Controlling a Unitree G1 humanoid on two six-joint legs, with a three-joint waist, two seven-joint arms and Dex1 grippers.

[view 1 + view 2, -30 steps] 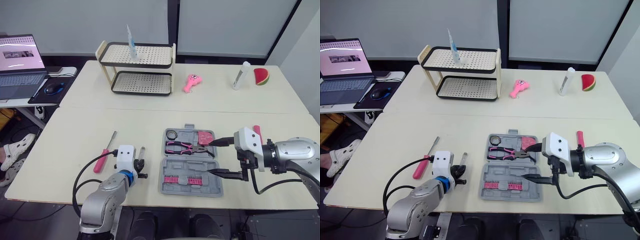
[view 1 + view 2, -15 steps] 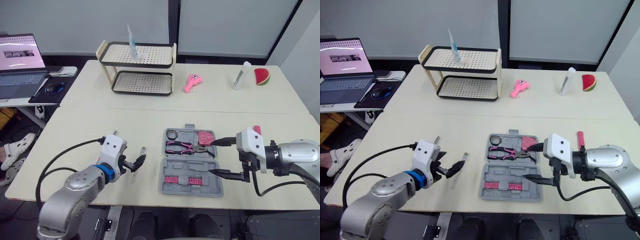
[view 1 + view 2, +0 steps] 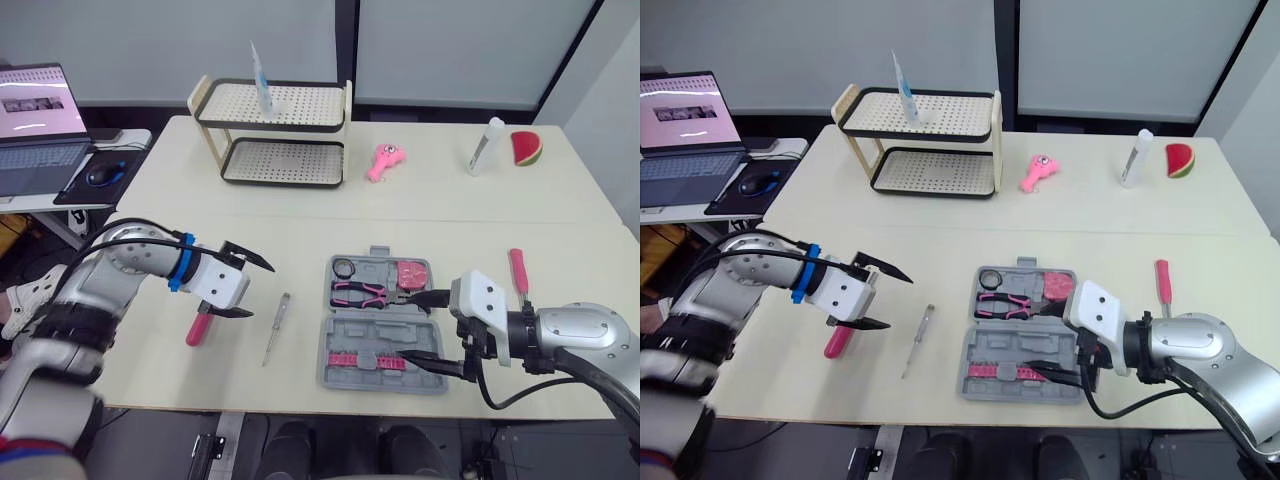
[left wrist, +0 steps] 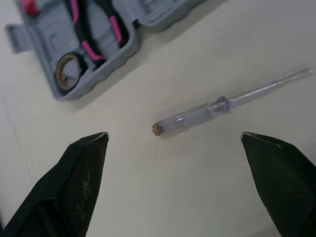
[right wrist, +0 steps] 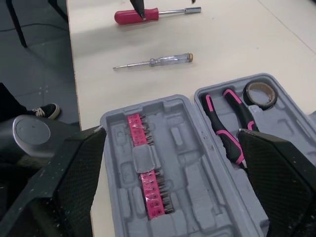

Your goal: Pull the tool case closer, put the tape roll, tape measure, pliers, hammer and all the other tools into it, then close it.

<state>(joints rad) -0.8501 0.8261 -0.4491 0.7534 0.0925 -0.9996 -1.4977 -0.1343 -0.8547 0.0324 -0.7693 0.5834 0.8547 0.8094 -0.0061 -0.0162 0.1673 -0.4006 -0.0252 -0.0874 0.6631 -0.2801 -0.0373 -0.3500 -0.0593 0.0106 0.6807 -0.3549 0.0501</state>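
The grey tool case [image 3: 352, 366] lies open at the table's front centre. It holds a tape roll [image 3: 344, 268], pink-handled pliers [image 3: 362, 293], a pink tape measure [image 3: 410, 272] and a strip of pink bits [image 5: 146, 186]. My right gripper [image 3: 408, 326] is open over the case's right side, with nothing between its fingers. My left gripper [image 3: 250, 288] is open left of the case, its lower fingertip by the red-handled screwdriver [image 3: 198, 327]. A clear screwdriver [image 4: 217, 106] lies on the table between that gripper and the case. A pink-handled tool [image 3: 517, 270] lies right of the case.
A two-tier rack [image 3: 270, 135] stands at the back with a tube on top. A pink toy [image 3: 383, 163], a white tube [image 3: 482, 148] and a watermelon slice [image 3: 524, 148] lie at the back right. A laptop [image 3: 40, 130] and mouse are on a side desk, far left.
My left arm swung out to the left, while its gripper rose, turned and opened. My right gripper shifted left over the case.
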